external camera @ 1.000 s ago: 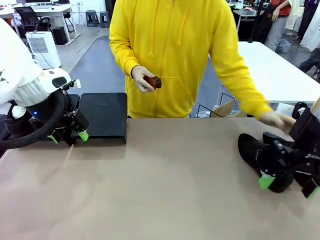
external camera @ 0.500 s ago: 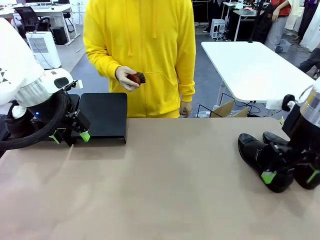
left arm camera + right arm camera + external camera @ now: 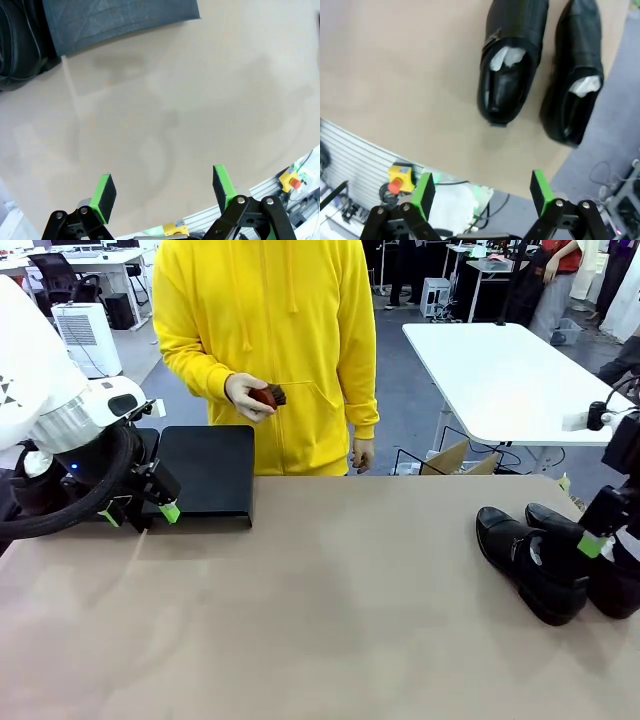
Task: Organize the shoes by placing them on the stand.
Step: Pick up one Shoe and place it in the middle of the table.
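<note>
The left fingers (image 3: pixel 137 512) are spread wide, green pads well apart, with only bare worktop (image 3: pixel 330 620) between them. They point down and tilt towards the near edge of the stand (image 3: pixel 205 470), hanging just in front of its lip. Behind them the white wrist bends back to the robot's left, a thick black cable (image 3: pixel 60 515) looped under it.

The right fingers (image 3: pixel 481 191) are likewise spread and pinch nothing. They hover over the near right corner of the worktop, aimed down at two shoes (image 3: pixel 510 60) (image 3: pixel 575 75) that lie side by side, close together, white paper showing in their openings. Both shoes rest on the worktop, well apart from the stand at the far left. The right forearm rises steeply at the right edge of the front view.

Across the worktop, a person in a yellow hoodie holds a small brown brush (image 3: pixel 268 396) in one hand (image 3: pixel 245 395) at waist height; the other hand (image 3: pixel 362 453) hangs loose.
</note>
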Motion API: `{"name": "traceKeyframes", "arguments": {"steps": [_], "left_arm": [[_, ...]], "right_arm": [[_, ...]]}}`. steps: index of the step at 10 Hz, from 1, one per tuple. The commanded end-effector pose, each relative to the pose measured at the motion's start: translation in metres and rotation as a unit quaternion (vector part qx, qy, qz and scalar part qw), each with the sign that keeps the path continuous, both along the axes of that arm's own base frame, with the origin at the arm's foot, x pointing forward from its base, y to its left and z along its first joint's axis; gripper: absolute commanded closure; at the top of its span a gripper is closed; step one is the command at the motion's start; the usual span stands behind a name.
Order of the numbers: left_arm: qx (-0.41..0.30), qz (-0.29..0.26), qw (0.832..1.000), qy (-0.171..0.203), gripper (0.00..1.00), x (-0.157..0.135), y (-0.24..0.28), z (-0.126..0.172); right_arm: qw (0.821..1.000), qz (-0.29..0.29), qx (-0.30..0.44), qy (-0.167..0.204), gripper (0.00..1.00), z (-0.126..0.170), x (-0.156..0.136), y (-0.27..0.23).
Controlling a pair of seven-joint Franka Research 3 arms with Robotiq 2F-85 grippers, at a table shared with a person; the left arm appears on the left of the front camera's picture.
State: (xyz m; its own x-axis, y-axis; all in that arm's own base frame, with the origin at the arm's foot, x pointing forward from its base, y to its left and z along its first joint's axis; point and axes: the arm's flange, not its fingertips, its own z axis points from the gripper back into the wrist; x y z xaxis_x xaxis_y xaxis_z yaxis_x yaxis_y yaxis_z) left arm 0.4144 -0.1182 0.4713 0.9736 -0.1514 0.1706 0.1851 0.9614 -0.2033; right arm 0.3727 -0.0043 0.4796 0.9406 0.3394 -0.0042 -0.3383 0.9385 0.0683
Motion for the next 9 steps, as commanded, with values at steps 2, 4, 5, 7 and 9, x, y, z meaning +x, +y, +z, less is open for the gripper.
{"name": "traceKeyframes", "arguments": {"steps": [2,4,5,7,9], "left_arm": [[-0.006,-0.001,1.000,0.000,0.00,-0.001,0.001,0.002],[-0.006,-0.001,1.000,0.000,0.00,-0.001,0.001,0.002],[-0.006,-0.001,1.000,0.000,0.00,-0.001,0.001,0.002],[-0.006,-0.001,1.000,0.000,0.00,-0.001,0.001,0.002],[-0.006,-0.001,1.000,0.000,0.00,-0.001,0.001,0.002]], "right_arm": [[0.999,0.037,0.007,-0.017,0.00,-0.011,0.032,-0.022],[0.999,0.005,-0.028,-0.031,0.00,-0.021,0.036,-0.018],[0.998,-0.034,-0.049,-0.032,0.00,-0.025,0.038,-0.016],[0.995,-0.044,-0.061,-0.062,0.15,-0.027,0.034,-0.012],[0.991,-0.056,-0.094,-0.082,0.35,-0.031,0.026,0.004]]}}
